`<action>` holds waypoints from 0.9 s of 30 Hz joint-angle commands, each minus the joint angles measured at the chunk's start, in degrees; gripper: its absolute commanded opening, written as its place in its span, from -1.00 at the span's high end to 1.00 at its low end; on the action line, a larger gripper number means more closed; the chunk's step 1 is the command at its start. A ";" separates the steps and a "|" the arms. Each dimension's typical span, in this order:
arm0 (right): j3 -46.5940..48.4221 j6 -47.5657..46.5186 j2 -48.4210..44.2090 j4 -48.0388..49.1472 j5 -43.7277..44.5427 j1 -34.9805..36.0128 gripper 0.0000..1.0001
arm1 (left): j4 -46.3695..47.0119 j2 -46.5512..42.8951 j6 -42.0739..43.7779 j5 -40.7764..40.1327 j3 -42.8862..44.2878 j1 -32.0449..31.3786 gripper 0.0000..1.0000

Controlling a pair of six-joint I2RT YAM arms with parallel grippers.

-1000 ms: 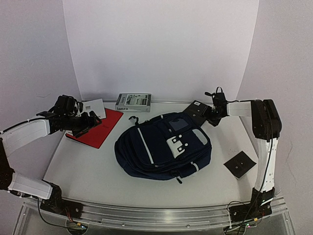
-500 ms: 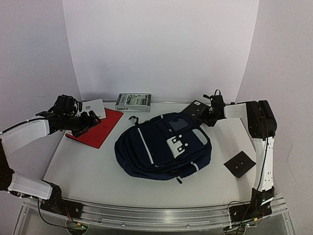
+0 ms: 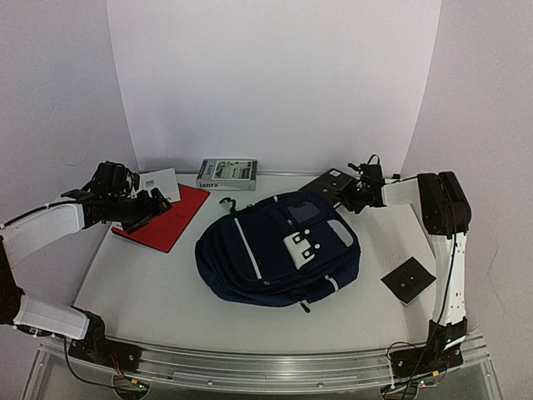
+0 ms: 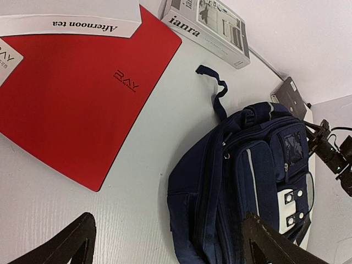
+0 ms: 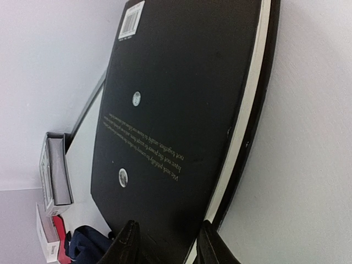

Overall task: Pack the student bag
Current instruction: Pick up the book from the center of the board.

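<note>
Over at the back right, the right gripper (image 3: 346,194) has narrowed steadily over the last second and edged further onto the black book (image 3: 327,180). Its two fingers (image 5: 129,242) now straddle the book's near edge, and the book has shifted and tipped a little from where it lay, so I'd say it is pinched, not merely approached. That looks like the first thing about to go in, though nothing is packed yet.

The backpack (image 3: 279,250) lies flat in the middle of the table (image 3: 166,292), grey pocket flap up, just beside the book and touched by neither arm. I can't see an opening in it from here (the zips look shut, though it's hard to be sure). That is what stands in the way: a book in hand has nowhere to go until the bag is opened.

The left gripper (image 3: 152,206) hasn't budged — jaws spread wide, empty, hovering over the red folder (image 3: 171,218). A white booklet (image 3: 160,183) and a boxed book (image 3: 226,174) sit along the back, and a black square (image 3: 409,280) lies well apart at the near right
</note>
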 commanded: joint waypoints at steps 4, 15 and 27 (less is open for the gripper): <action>-0.72 5.16 -1.42 11.36 -0.98 -0.11 0.34 | -0.49 0.08 0.25 -0.82 0.01 0.13 -0.84; 2.39 7.48 3.38 17.06 -1.65 -0.06 0.34 | -0.95 -0.50 -0.17 -0.98 -0.31 0.09 -0.84; 6.70 9.94 5.19 17.45 -2.53 -0.05 0.74 | -2.60 -2.29 -0.49 -1.46 -0.12 0.09 -0.84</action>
